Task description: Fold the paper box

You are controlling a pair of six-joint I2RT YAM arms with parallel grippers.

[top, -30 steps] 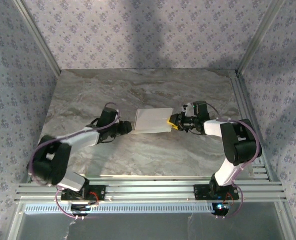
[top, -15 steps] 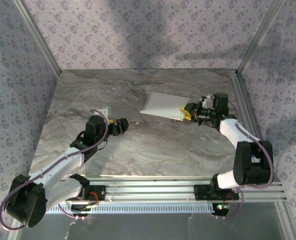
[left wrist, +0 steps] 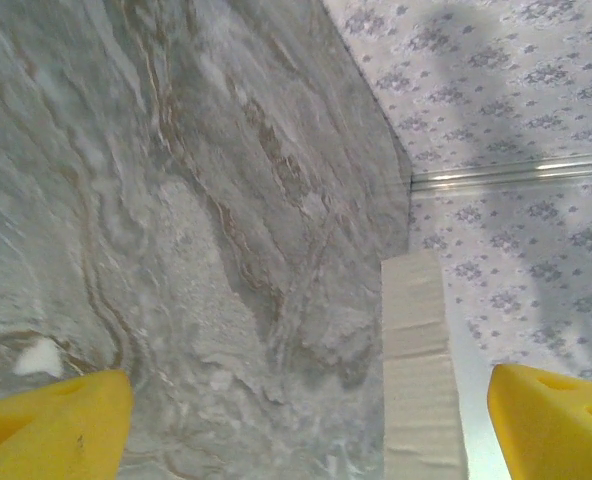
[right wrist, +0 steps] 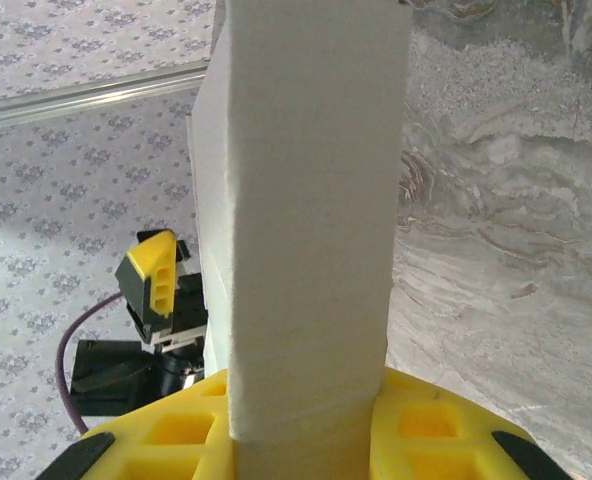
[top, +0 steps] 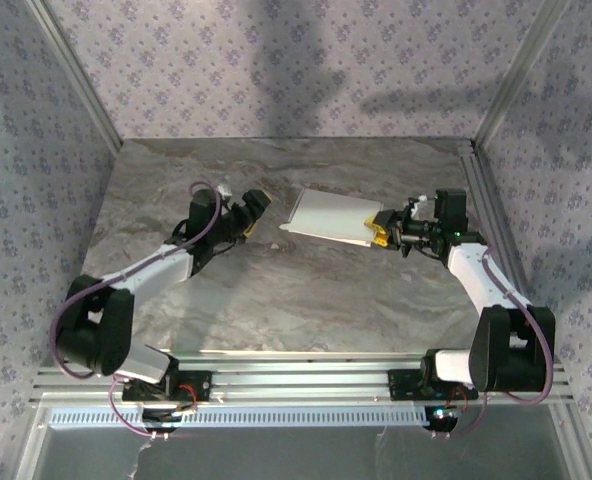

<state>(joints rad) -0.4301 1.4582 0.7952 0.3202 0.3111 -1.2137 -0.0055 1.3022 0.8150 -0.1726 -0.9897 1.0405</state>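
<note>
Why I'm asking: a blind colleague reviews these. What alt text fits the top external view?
From above, the right gripper grips a flat white paper box by its right edge over a grey marble table. The left gripper is open, just left of the box and not touching it.

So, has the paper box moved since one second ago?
Yes. The paper box has shifted right, toward the right rail, and slightly back.
</note>
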